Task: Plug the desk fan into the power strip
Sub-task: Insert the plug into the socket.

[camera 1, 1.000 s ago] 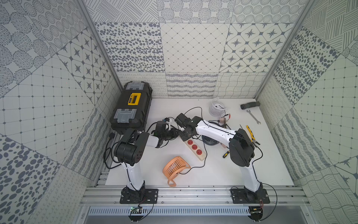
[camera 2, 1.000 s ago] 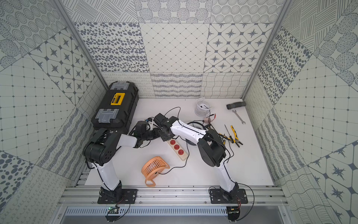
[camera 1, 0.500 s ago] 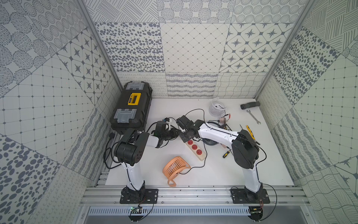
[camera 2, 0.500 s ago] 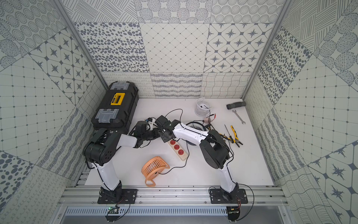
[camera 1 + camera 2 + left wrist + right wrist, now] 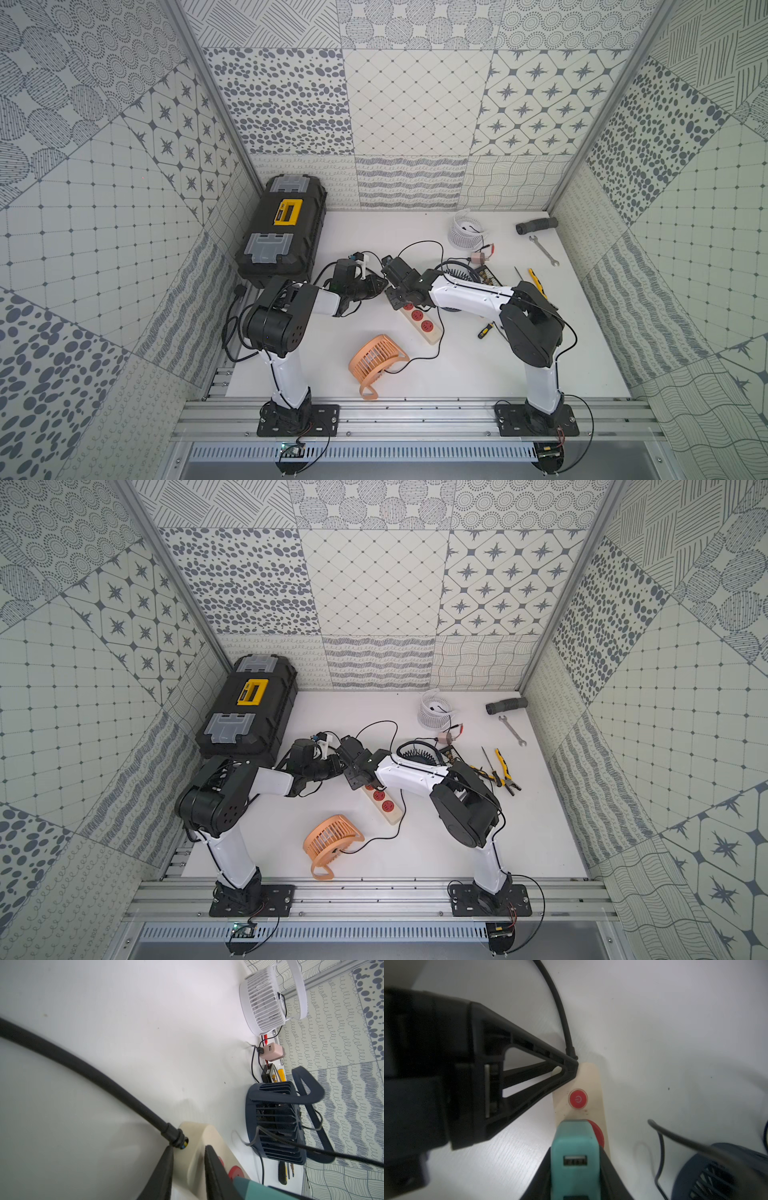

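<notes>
Power strip lies mid-counter, angled toward the front edge. Step: seating teal plug in the socket next to the red switch. To do it well, hold plug square over socket, press straight down, strip pinned. Right hand clamped on plug, arm reaching low across, pointing down. Left hand pinches strip's cord end, arm stretched low. Prongs hidden, so can't tell if seated.

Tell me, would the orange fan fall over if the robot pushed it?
Probably; the orange fan leans on a thin loop stand, so it could rock or tip. It looks light, mostly open grille. Its thin cord seems floppy and might drag.
</notes>
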Tool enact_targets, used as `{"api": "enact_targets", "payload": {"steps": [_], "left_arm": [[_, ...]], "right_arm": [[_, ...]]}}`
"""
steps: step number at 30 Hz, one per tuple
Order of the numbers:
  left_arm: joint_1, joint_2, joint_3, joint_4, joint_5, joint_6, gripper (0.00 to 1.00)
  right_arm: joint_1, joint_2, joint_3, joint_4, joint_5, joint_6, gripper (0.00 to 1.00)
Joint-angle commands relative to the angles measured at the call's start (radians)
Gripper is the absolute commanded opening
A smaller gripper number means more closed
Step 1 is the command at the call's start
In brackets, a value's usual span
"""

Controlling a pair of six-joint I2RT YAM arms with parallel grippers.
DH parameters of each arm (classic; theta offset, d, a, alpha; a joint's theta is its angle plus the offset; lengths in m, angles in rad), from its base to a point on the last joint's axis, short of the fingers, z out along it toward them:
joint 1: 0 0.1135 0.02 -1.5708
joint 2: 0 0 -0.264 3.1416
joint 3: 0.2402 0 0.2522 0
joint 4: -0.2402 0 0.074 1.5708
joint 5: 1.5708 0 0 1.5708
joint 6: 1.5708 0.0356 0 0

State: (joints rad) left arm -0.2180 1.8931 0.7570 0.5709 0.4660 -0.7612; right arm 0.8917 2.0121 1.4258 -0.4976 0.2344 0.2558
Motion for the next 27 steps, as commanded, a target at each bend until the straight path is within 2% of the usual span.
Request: {"api": "enact_targets", "payload": {"steps": [1, 6, 14, 20, 25, 27], "left_arm": [[-0.024, -0.014, 0.009, -0.148, 0.208, 0.041, 0.27], [-0.023, -0.04, 0.009, -0.179, 0.189, 0.061, 0.27], [-0.023, -0.053, 0.0, -0.184, 0.19, 0.07, 0.27], [-0.022, -0.061, 0.002, -0.191, 0.187, 0.075, 0.27], [-0.023, -0.064, 0.004, -0.2, 0.18, 0.082, 0.27], [-0.023, -0.065, 0.006, -0.205, 0.181, 0.084, 0.27]], "right_arm": [[-0.038, 0.206, -0.101, -0.324, -0.004, 0.057, 0.0], [-0.028, 0.156, -0.041, -0.333, 0.015, 0.048, 0.0], [-0.031, 0.166, -0.245, -0.284, 0.015, 0.124, 0.0], [0.004, 0.194, -0.175, -0.285, -0.005, 0.115, 0.0], [-0.003, 0.101, -0.161, -0.287, 0.016, 0.127, 0.0], [-0.002, 0.039, -0.133, -0.29, 0.023, 0.144, 0.18]]}}
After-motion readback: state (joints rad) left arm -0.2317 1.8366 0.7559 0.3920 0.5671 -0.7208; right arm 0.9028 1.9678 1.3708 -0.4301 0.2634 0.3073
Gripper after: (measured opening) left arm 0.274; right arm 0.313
